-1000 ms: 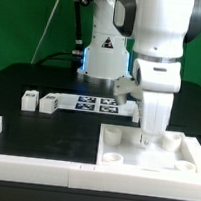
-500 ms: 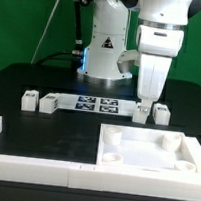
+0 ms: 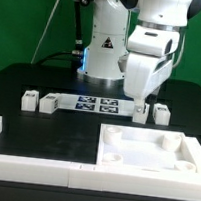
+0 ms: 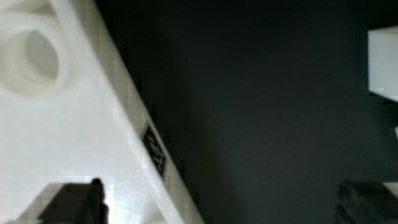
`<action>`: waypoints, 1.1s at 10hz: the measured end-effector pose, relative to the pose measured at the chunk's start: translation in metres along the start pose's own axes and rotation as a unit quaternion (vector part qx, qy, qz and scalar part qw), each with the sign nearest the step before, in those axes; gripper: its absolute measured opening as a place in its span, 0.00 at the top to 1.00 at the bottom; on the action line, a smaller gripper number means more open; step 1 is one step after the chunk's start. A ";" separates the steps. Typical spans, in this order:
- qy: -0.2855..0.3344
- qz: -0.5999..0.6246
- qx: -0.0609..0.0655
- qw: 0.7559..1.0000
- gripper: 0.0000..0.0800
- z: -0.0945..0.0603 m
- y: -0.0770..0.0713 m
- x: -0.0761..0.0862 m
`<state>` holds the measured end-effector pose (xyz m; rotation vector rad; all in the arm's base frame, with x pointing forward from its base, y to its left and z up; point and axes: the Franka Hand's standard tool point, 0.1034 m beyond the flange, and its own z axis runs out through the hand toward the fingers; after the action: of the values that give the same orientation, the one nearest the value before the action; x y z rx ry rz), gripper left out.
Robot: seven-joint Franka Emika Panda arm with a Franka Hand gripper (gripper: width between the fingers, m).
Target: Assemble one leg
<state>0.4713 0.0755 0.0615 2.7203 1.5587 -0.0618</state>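
Note:
Four legs stand on the black table: two toward the exterior view's left [image 3: 29,100] [image 3: 49,103] and two toward its right [image 3: 140,113] [image 3: 161,113]. The large white panel [image 3: 132,164] with corner sockets lies in front of the right pair. My gripper [image 3: 136,98] hangs just above and slightly in front of the nearer right leg, apart from it. In the wrist view the gripper [image 4: 217,200] is open and empty, with dark fingertips [image 4: 71,202] at both sides. The panel's edge [image 4: 80,130], with a round socket, lies below, and a white piece [image 4: 386,65] shows at the frame edge.
The marker board [image 3: 100,104] lies flat between the two pairs of legs. A white U-shaped fence [image 3: 32,163] runs along the front and both sides. The robot's base [image 3: 102,48] stands behind the board.
The gripper has risen from the panel's back corner and moved back toward the right pair of legs. It stays open and empty.

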 end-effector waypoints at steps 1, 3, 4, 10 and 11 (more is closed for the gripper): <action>0.001 0.069 -0.001 0.998 0.19 0.000 -0.007 -0.002; 0.004 0.166 -0.002 0.986 0.19 0.001 -0.025 -0.004; 0.008 0.225 0.000 0.974 0.19 0.004 -0.031 -0.004; 0.014 0.478 0.024 0.878 0.19 0.010 -0.060 0.009; 0.015 0.503 0.027 0.864 0.19 0.011 -0.061 0.010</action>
<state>0.4228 0.1147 0.0509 3.1784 -0.0227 -0.0516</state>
